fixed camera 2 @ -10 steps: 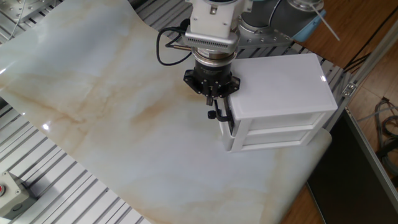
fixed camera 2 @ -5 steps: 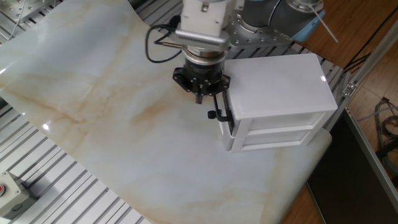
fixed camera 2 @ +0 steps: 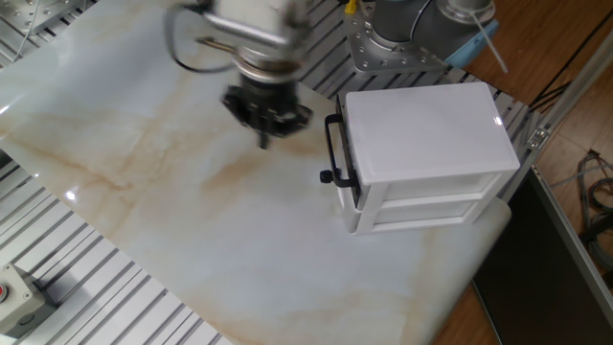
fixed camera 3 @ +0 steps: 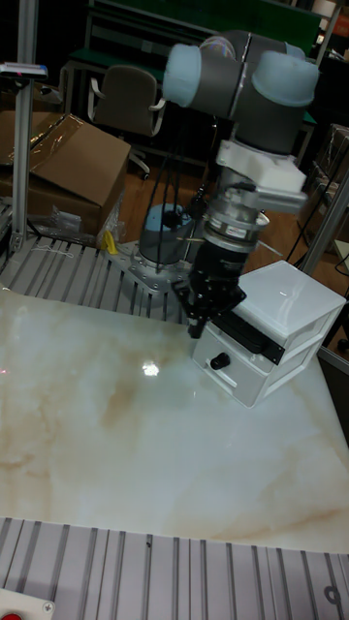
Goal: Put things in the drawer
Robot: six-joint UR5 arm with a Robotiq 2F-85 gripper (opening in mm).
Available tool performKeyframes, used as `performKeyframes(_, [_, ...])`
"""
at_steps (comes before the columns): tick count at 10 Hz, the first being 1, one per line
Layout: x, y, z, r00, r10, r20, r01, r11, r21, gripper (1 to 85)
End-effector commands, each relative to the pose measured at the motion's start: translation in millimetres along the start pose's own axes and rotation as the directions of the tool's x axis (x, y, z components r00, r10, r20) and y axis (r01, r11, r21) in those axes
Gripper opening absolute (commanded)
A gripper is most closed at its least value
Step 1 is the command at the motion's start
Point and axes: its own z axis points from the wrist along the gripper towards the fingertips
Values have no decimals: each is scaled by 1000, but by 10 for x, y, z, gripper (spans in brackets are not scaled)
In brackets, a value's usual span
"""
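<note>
The white two-tier cabinet (fixed camera 2: 431,144) stands at the right of the marbled sheet. Its top drawer (fixed camera 2: 351,153) sits pushed in flush, and the thin black bar handle (fixed camera 2: 331,149) faces left. In the tall fixed view the drawer (fixed camera 3: 254,341) and its handle (fixed camera 3: 246,336) face front-left. My gripper (fixed camera 2: 265,140) hangs motion-blurred over the sheet, well left of the handle and apart from it. Its fingers look pressed together with nothing between them. In the tall fixed view the gripper (fixed camera 3: 197,325) is just left of the cabinet. The things to put in are not in view.
The marbled sheet (fixed camera 2: 172,192) covers a slatted metal table (fixed camera 2: 57,278). The arm's base (fixed camera 2: 407,38) is bolted behind the cabinet. A box with a red button (fixed camera 2: 11,292) sits at the front left corner. A cardboard box (fixed camera 3: 58,165) and a chair (fixed camera 3: 126,102) stand beyond the table.
My gripper has swung left and slightly back, away from the drawer handle it was next to. The handle now shows in full. The cabinet has not moved.
</note>
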Motion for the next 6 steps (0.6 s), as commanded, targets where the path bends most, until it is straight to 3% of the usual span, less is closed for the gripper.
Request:
performKeyframes(1, [-36,-564,-191,990,139,30,-139,990,-14,10])
performKeyframes(3, [-33,-653,-176,966,256,22,-256,966,-29,10])
performKeyframes(4, [-48,-630,-141,955,296,25,-295,954,-53,10])
performKeyframes(6, [-79,-689,-57,941,338,32,-336,940,-61,10])
